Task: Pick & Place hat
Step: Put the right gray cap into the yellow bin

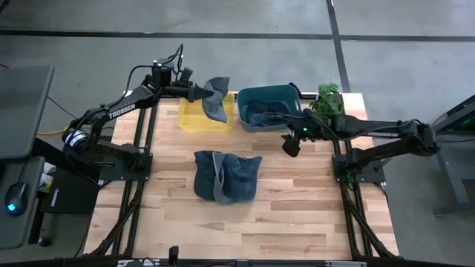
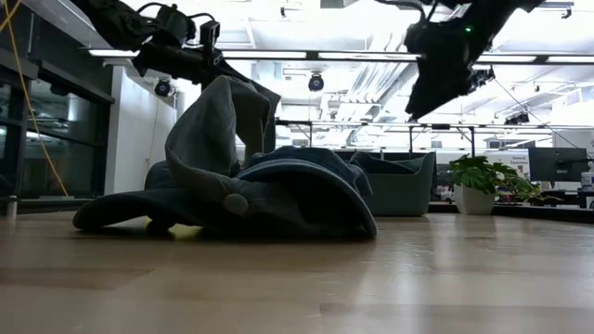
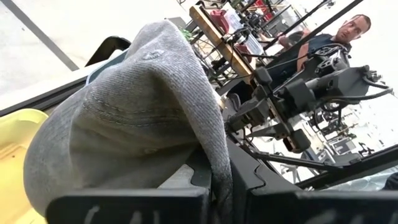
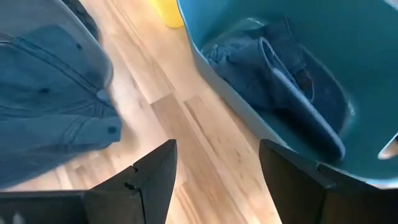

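Left claw (image 1: 199, 93) is up in the air and clenched on a grey hat (image 1: 216, 100), pinching the fabric between its fingers (image 3: 130, 208) so the cloth drapes down from the tips. Directly below that claw sits the yellow bin (image 1: 205, 115), and the hat hangs right over it without resting inside. From the table-level camera the same hat (image 2: 223, 121) dangles from the claw at the upper left, clear of the pile beneath.

Over on the other side, the right claw (image 1: 291, 145) hovers above the worktop (image 1: 297, 215) with its jaws spread wide and nothing between them. Just beyond that claw is the teal bin (image 1: 267, 107), and inside it lies a blue denim hat (image 4: 273, 68), crumpled against the wall. A potted plant (image 1: 328, 100) stands at the worktop's far corner, behind the right arm.

Between the two claws and nearer the front edge, a heap of denim hats (image 1: 226, 176) lies on the wood, well apart from both. The right wrist camera catches the edge of that heap (image 4: 50, 93) off to one side of its open fingers (image 4: 155, 180).
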Robot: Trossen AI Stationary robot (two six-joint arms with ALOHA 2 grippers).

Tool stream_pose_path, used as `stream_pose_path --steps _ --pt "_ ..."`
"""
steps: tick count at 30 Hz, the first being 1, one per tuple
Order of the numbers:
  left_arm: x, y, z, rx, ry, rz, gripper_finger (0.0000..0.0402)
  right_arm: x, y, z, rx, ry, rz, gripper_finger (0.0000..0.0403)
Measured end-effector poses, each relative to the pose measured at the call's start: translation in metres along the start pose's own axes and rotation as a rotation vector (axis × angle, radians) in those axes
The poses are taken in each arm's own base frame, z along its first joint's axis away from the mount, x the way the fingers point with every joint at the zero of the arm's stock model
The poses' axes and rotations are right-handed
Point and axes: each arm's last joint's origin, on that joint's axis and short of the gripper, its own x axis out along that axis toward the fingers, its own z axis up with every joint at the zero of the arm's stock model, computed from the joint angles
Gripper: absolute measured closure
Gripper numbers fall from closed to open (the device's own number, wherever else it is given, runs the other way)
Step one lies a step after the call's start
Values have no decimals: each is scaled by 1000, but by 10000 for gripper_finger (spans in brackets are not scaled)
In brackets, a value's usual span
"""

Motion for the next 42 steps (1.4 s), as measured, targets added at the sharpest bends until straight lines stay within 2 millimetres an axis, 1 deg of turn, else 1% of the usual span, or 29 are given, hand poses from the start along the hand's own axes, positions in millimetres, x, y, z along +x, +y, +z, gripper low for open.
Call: stream_pose_path --steps 6,10,15,24,26,30,35,40,42 --pt "1 1 0 1 -1 0 392 -9 -5 -10 48 -77 43 181" --pt "2 8 -1 -19 7 18 392 -13 -7 -14 64 -135 72 181" --pt "-5 15 3 -22 -13 34 392 -16 -8 -16 74 -146 77 181" --pt "-4 14 2 0 8 4 392 -16 -8 -16 56 -152 54 181" --pt "-2 16 2 4 12 -1 392 -16 -8 -16 48 -153 52 181" --pt "5 29 -3 -43 48 18 392 -16 -9 -16 45 -154 48 181" --pt "10 36 -6 -33 65 19 392 -16 -9 -16 42 -154 48 181" --pt "16 46 -10 -63 89 26 392 -16 -9 -16 55 -154 49 181" --pt "17 46 -9 -65 86 25 392 -16 -9 -16 59 -154 49 181"
